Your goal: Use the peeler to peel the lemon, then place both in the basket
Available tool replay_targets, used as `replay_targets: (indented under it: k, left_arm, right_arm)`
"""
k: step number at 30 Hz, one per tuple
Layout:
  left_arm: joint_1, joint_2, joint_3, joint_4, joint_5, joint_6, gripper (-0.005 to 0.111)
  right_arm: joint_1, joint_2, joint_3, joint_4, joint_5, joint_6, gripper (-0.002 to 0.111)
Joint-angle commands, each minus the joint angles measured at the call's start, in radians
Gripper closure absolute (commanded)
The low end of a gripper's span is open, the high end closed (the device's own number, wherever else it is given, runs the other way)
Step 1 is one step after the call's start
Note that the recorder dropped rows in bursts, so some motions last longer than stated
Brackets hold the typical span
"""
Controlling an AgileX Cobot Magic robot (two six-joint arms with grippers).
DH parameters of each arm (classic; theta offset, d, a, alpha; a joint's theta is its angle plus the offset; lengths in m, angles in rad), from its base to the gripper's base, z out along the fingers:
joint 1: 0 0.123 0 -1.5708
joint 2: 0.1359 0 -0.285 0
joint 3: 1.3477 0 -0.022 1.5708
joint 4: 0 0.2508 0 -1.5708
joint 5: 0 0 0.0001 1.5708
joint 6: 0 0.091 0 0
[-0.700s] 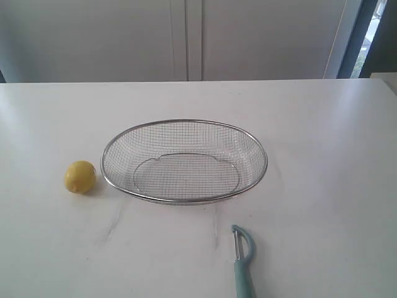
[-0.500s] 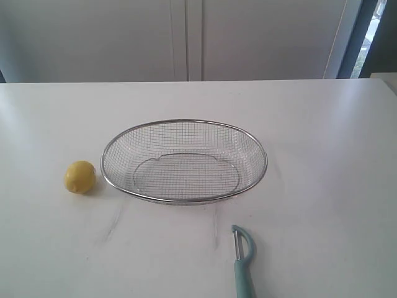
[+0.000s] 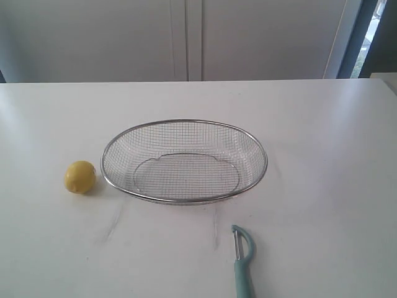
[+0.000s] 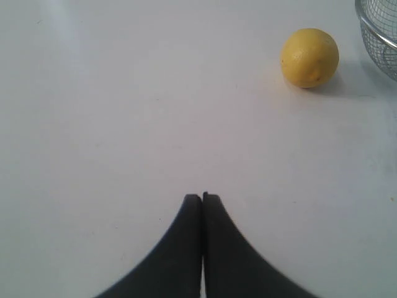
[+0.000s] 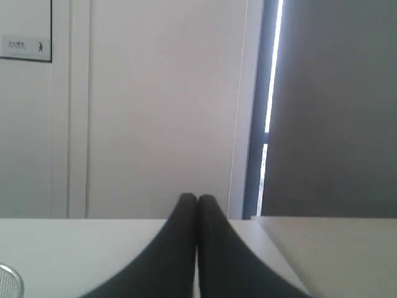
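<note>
Peeling has not begun: the lemon [image 3: 80, 177] lies whole on the surface [image 3: 322, 143], outside the basket [image 3: 186, 121] and just beside its left rim in the exterior view. The peeler [image 3: 243, 257] lies flat on the surface in front of the basket, toward its right end and apart from the rim. Its blade end points toward the basket, and the lower handle runs out of the picture. The basket holds nothing. No step of the task is done: grasping, peeling and both placements are all left.

The left end effector [image 4: 202, 197] is closed, fingertips pressed together, gripping nothing. It hangs over bare surface, apart from the lemon and the basket. The right end effector [image 5: 197, 198] is likewise closed and empty. Its camera looks level toward the wall, with only a sliver of the basket rim in view. Neither arm appears in the exterior view.

The surface is plain matt white, with faint grey scuff marks [image 3: 115, 223] in front of the basket. Behind the basket stand pale panelled doors [image 3: 186, 37]. Beyond its right end, a dark frame [image 3: 353, 37] edges a bright window strip [image 3: 374, 28].
</note>
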Motion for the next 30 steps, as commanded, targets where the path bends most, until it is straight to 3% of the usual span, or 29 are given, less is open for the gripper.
replay_targets:
  k: [1, 10, 23, 30]
  left_arm:
    - [0.003, -0.004, 0.011, -0.006, 0.02, -0.002, 0.107]
    - [0.003, -0.004, 0.011, -0.006, 0.02, -0.002, 0.107]
    - [0.003, -0.004, 0.011, -0.006, 0.02, -0.002, 0.107]
    - [0.003, -0.004, 0.011, -0.006, 0.02, -0.002, 0.107]
  right_arm:
    - [0.0, -0.005, 0.005, 0.001, -0.073, 0.001, 0.108]
    - [0.0, -0.005, 0.005, 0.005, -0.11, 0.003, 0.108]
    - [0.0, 0.01, -0.278, 0.037, 0.33, -0.002, 0.108]
    - [0.0, 0.107, -0.406, 0.037, 0.403, -0.002, 0.108]
